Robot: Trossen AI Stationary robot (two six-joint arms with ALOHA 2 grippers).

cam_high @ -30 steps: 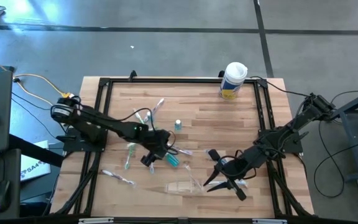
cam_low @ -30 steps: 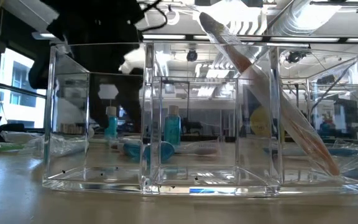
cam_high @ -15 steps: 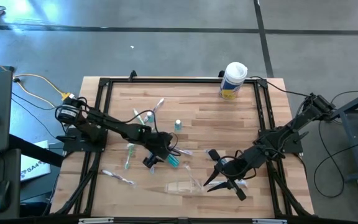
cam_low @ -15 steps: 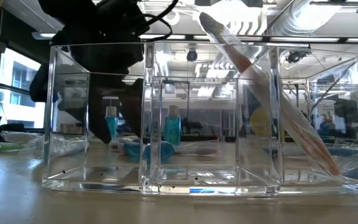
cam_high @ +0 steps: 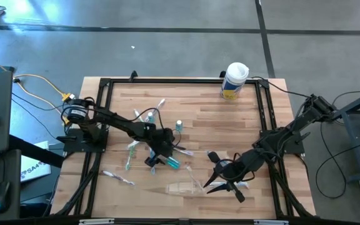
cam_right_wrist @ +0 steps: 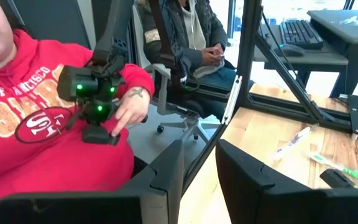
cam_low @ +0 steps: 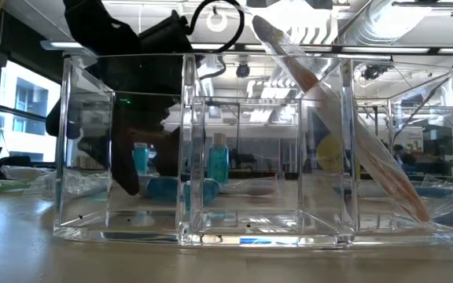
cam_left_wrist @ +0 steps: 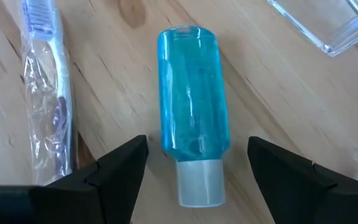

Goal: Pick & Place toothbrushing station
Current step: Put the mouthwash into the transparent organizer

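**A:** What sits nearest you on the worktop?

**B:** The clear plastic holder, at the front edge. One wrapped toothbrush leans tilted in its right-hand compartment.

**A:** And your left gripper?

**B:** Just behind the holder, low over the wood. Its jaws stand wide, one on either side of a small blue tube lying flat, pale cap toward the wrist; they do not touch it. A wrapped toothbrush lies just beside the tube.

**A:** Your right gripper?

**B:** At the front right, raised and tilted. Its jaws stand narrow, with only a slim gap and nothing seen between them.

**A:** Farther back?

**B:** More toothbrushes scattered left of centre, a second small tube standing upright, and a white canister at the far edge. Past the worktop, a person in a red sweatshirt sits holding a controller.
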